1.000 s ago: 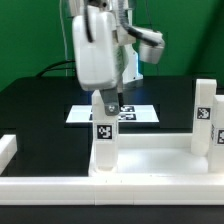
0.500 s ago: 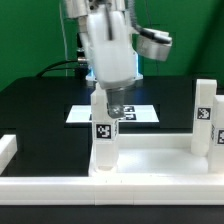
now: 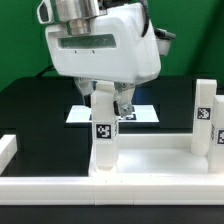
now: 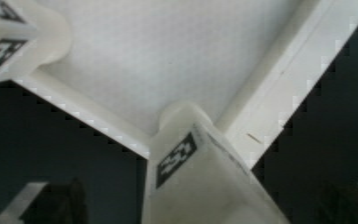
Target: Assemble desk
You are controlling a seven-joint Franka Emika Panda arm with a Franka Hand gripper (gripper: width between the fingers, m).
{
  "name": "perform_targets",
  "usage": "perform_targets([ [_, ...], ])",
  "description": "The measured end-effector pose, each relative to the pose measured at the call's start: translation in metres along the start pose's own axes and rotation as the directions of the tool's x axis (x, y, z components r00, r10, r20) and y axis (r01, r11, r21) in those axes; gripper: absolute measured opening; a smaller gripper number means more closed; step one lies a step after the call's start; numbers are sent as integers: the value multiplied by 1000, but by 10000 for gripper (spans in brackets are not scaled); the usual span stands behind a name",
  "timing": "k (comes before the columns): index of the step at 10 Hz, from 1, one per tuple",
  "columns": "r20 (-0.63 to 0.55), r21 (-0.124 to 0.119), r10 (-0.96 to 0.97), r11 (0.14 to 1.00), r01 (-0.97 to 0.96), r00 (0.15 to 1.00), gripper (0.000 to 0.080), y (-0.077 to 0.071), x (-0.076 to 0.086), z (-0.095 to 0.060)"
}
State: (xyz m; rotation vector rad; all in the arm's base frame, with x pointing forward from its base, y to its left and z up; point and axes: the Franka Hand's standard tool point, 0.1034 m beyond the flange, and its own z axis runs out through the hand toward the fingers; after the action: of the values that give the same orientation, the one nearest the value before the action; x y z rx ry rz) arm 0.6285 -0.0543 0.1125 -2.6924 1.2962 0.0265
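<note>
Legs [image 3: 104, 135] stand upright at three corners of the tabletop [image 3: 150, 160], you see, fingers [image 3: 124, 108] open on either side of the near one's upper end, the other corner still empty.

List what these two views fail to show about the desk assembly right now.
- Marker board: exterior view, largely covered by arm and leg.
- Tabletop: both views, cut off by frame edges.
- Leg's seating in its socket: wrist view too blurred, exterior view too small.
- Second leg: exterior view, clipped at that view's right edge.
</note>
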Motion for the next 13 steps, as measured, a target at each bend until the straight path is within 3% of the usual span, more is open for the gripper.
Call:
perform_targets([
  [1,-11,-33,-253,967,252,967,649,-2,1,-3],
  [2,-11,-48,-494,869,493,869,649,-7,3,-7],
  [3,-10,-44,-543,839,543,839,649,-8,3,-7],
  [4,-10,-47,-514,857,513,858,527,-8,3,-7],
  [5,-10,-47,-514,857,513,858,527,-8,4,-7],
  [6,-11,-46,-495,868,494,869,385,-8,3,-6],
  [7,-17,-48,-396,918,394,918,294,-6,5,-6],
  [10,-27,-44,-177,983,176,984,294,-5,5,-6],
  [11,-34,-40,6,999,-8,999,294,-6,4,-5],
  [12,-27,-16,283,959,-284,959,294,-8,1,-4],
  [13,-1,12,507,862,-507,862,294,-10,1,-3],
])
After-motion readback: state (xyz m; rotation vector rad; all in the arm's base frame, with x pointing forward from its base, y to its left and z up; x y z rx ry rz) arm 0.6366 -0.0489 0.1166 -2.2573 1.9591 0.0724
